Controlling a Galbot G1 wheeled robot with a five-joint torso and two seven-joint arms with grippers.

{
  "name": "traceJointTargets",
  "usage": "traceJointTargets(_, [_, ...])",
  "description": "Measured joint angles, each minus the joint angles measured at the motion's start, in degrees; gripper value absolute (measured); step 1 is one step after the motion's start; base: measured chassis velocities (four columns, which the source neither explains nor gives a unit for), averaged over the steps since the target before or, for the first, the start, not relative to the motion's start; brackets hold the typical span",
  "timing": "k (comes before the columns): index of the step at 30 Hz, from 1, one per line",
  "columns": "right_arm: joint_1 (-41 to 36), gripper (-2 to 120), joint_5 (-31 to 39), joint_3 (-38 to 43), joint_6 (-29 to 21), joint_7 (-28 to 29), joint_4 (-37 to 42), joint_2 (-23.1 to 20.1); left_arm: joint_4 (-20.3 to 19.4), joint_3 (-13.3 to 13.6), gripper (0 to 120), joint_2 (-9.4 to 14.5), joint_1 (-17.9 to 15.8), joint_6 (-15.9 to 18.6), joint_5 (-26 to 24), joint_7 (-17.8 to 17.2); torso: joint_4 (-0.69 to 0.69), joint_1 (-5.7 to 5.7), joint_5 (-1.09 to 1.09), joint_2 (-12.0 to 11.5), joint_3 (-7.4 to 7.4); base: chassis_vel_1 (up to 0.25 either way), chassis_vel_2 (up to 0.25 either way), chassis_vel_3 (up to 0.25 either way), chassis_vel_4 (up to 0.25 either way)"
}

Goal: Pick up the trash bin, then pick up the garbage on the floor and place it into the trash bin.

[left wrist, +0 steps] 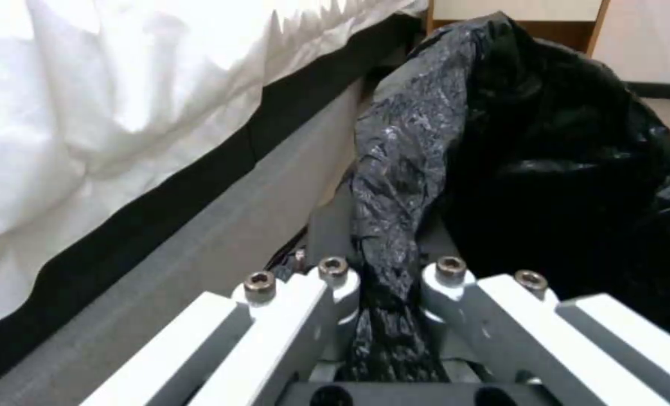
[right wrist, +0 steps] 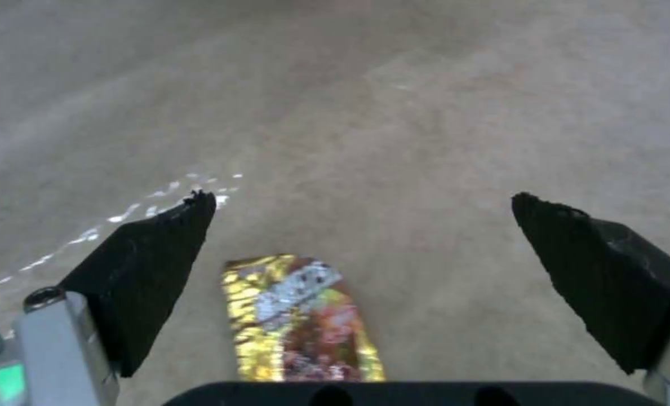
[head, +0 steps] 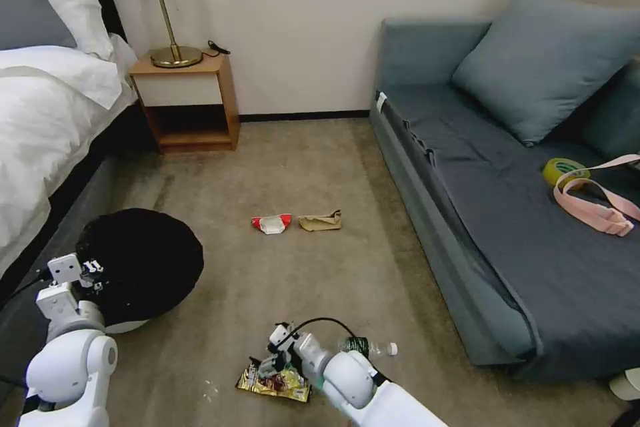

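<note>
Hovering my right gripper (right wrist: 365,214), fingers wide, over the yellow snack wrapper (right wrist: 301,318).
My left gripper (left wrist: 387,293) pinches the trash bin (head: 137,267) liner, seen up close at the wrist.

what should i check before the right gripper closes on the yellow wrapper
1. Left gripper shut on the trash bin bag rim: ok.
2. Right gripper open wide: ok.
3. Yellow snack wrapper between the fingers: not yet, it lies on the floor below them.
4. Fingertips down at the carpet: not yet.
5. Plastic bottle apart from the grasp: ok.
6. Bin mouth open to receive: ok.
</note>
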Motion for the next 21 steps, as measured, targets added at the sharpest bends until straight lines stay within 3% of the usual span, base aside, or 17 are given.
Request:
traceJointTargets(9, [2.3,100,1.7,-2.9,0.1,-0.9,-3.9,2.6,-1.4,-0.7,4,-1.3,-0.8,1.1,-0.8,-1.0,0.0,0.0,0.0,0.0,0.0,0.0,0.0,0.0,0.0])
traceJointTargets(21, [2.9,100,0.1,-4.5,1.1,-2.2,-8.7,1.8,-2.6,0.2,4,-4.2,-0.2,0.7,-0.4,-1.0,0.0,0.0,0.0,0.0,0.0,0.0,0.0,0.0,0.0])
